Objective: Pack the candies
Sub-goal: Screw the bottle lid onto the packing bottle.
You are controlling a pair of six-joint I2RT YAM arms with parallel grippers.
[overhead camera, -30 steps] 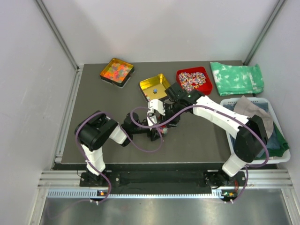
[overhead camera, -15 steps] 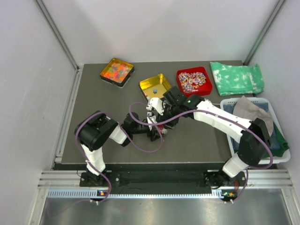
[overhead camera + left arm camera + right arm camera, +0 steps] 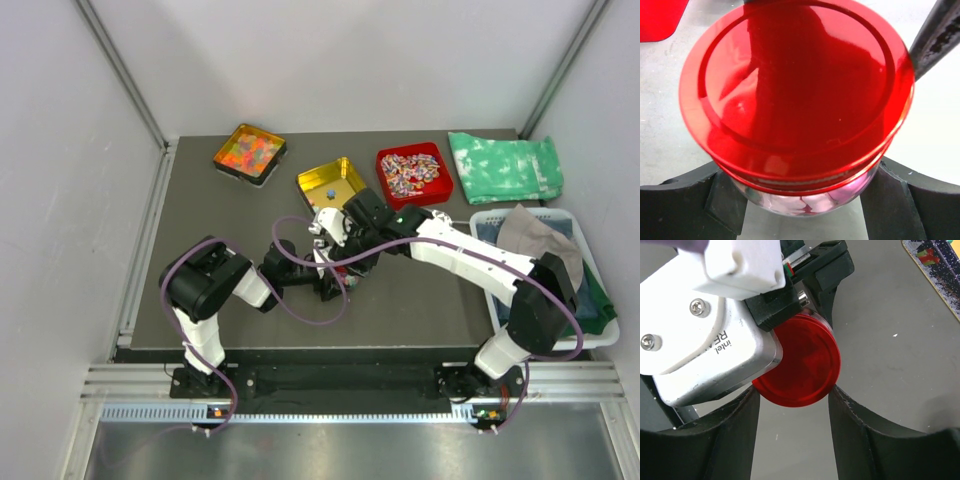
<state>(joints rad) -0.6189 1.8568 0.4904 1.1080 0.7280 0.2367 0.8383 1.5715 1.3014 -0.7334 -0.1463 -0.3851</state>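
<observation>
A clear jar [image 3: 805, 197] with a red lid [image 3: 800, 80] stands mid-table; pink candies [image 3: 832, 200] show through its wall. My left gripper [image 3: 805, 202] is shut on the jar body, one finger [image 3: 725, 200] on each side. My right gripper [image 3: 794, 395] is over the jar from above, and its fingertips [image 3: 751, 405] touch the rim of the red lid [image 3: 800, 365] on both sides. In the top view both grippers meet at the jar [image 3: 343, 270]. A few loose candies [image 3: 329, 191] lie in the yellow tray [image 3: 318, 175].
An orange tray of gummies [image 3: 249, 152] is at the back left. A red tray of wrapped sweets [image 3: 413, 172] stands beside the yellow tray. A green cloth [image 3: 505, 167] and a white basket [image 3: 480, 218] of cloths are on the right.
My right gripper has turned a little while staying over the jar's lid. The left gripper and the jar have stayed put.
</observation>
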